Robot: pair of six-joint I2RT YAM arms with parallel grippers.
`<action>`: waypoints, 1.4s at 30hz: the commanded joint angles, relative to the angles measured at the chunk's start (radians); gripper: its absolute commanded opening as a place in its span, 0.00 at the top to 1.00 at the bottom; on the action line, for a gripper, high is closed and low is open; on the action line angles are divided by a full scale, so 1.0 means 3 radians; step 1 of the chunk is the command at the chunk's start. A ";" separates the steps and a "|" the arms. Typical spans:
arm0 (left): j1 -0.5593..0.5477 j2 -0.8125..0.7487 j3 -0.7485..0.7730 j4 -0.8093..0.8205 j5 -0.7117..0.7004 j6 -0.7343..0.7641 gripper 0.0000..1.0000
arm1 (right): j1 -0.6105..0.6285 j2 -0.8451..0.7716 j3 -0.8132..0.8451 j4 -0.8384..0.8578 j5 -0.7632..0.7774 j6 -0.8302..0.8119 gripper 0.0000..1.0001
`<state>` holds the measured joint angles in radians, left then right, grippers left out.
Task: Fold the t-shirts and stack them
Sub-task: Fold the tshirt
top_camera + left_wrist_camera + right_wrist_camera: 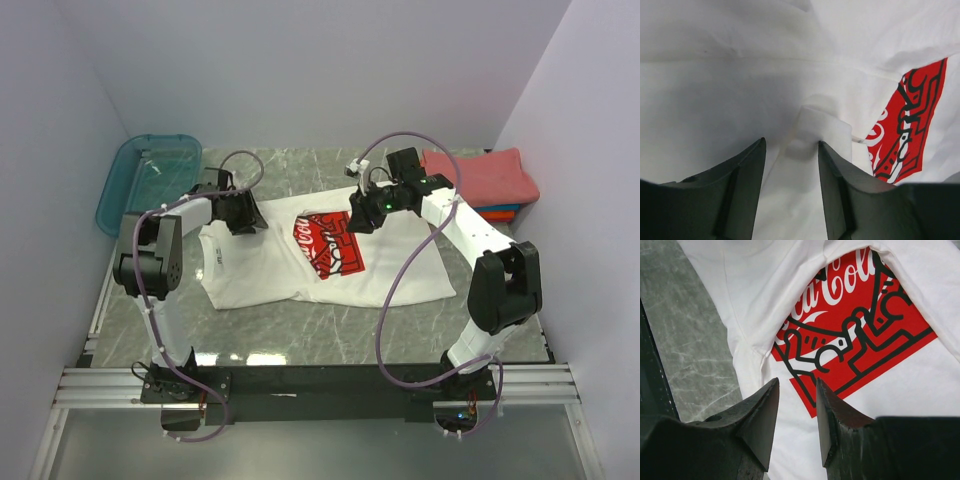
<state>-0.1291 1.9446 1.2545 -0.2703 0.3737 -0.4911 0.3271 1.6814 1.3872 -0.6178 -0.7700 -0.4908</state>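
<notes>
The white Coca-Cola tee is lying spread flat on the marble table, directly under both grippers. It looks light, limp and a bit slithery, with no stiffness to lean on, so I'd expect anything lifted to sag and drag the rest along. The left gripper is sitting low on the sleeve side. Its fingers are standing partly apart on either side of a small raised ridge of white cloth, and I can't tell whether they're actually biting it. The red print is lying off to that gripper's right. The right gripper is hovering over the chest with its jaws apart and nothing between them. The print's lower corner is showing just ahead of its fingertips, and bare marble is lying to its left. To my eye the seams are the places to pinch: a shoulder or sleeve hem on one side, and the collar or opposite shoulder on the other, taking two layers so the cloth doesn't slip. Beyond the right gripper a folded coral-red tee is topping a stack, with an orange tee and a blue tee edging out beneath it. Beyond the left gripper the teal plastic bin is showing only its own floor from above.
</notes>
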 commanded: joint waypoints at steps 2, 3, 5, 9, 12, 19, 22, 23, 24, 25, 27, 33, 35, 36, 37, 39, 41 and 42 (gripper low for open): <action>-0.0014 0.0099 0.0047 0.0221 0.0447 -0.0014 0.49 | -0.0022 -0.0103 0.0014 0.0045 -0.0118 -0.0011 0.57; -0.0014 0.0109 0.0052 0.0221 0.0472 -0.0014 0.49 | -0.0032 -0.0108 0.0014 0.0045 -0.0128 0.0000 0.57; -0.0014 0.0124 0.0062 0.0216 0.0508 -0.0014 0.50 | -0.0042 -0.0103 0.0019 0.0040 -0.0138 -0.0005 0.57; -0.0014 0.0109 0.0057 0.0236 0.0549 -0.0030 0.58 | -0.0042 -0.0092 0.0024 0.0045 -0.0154 0.0005 0.57; -0.0014 0.0053 0.0047 0.0226 0.0529 -0.0030 0.73 | -0.0047 -0.0097 0.0019 0.0045 -0.0159 0.0015 0.57; -0.0035 -0.0407 -0.0183 0.0251 0.0411 -0.0045 0.92 | -0.0052 -0.0108 -0.0002 0.0029 -0.0164 -0.0010 0.57; -0.0111 -0.0729 -0.0397 0.0241 0.0406 -0.0025 0.99 | -0.0052 -0.0118 -0.0002 0.0019 -0.0164 -0.0021 0.57; -0.0137 -0.0907 -0.0550 0.0277 0.0421 -0.0045 0.99 | -0.0047 -0.0123 -0.0007 0.0014 -0.0169 -0.0021 0.57; -0.0218 -0.0994 -0.0622 0.0292 0.0426 -0.0050 0.99 | -0.0047 -0.0133 -0.0012 0.0019 -0.0169 -0.0021 0.57; -0.0275 -0.1071 -0.0699 0.0303 0.0427 -0.0055 0.99 | -0.0047 -0.0133 -0.0012 0.0024 -0.0169 -0.0021 0.57; -0.0478 -0.1301 -0.0953 0.0328 0.0381 -0.0091 0.99 | -0.0047 -0.0133 -0.0002 -0.0001 -0.0179 -0.0021 0.57; -0.1092 -0.1792 -0.1696 0.0384 0.0044 -0.0326 0.94 | -0.0047 -0.0144 -0.0007 -0.0017 -0.0174 -0.0036 0.57; -0.1246 -0.2038 -0.1915 0.0359 -0.0094 -0.0458 0.91 | -0.0052 -0.0138 0.0003 -0.0017 -0.0179 -0.0031 0.57; -0.1388 -0.2119 -0.1982 0.0339 -0.0161 -0.0505 0.90 | -0.0052 -0.0128 0.0008 -0.0027 -0.0179 -0.0031 0.57; -0.1461 -0.2206 -0.2044 0.0323 -0.0253 -0.0561 0.89 | -0.0047 -0.0123 0.0009 -0.0027 -0.0184 -0.0026 0.57; -0.1644 -0.2426 -0.2167 0.0308 -0.0309 -0.0704 0.82 | -0.0052 -0.0103 0.0029 -0.0032 -0.0189 -0.0021 0.57; -0.1763 -0.2575 -0.2177 0.0175 -0.0447 -0.0776 0.63 | -0.0047 -0.0092 0.0049 -0.0042 -0.0194 -0.0011 0.57; -0.1859 -0.2626 -0.2157 0.0124 -0.0514 -0.0786 0.59 | -0.0047 -0.0092 0.0049 -0.0042 -0.0200 -0.0006 0.57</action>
<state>-0.6376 1.2201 0.5945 -0.2302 0.3084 -0.6670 0.3199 1.6814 1.3861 -0.6235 -0.8062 -0.4919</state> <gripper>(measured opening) 0.366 0.429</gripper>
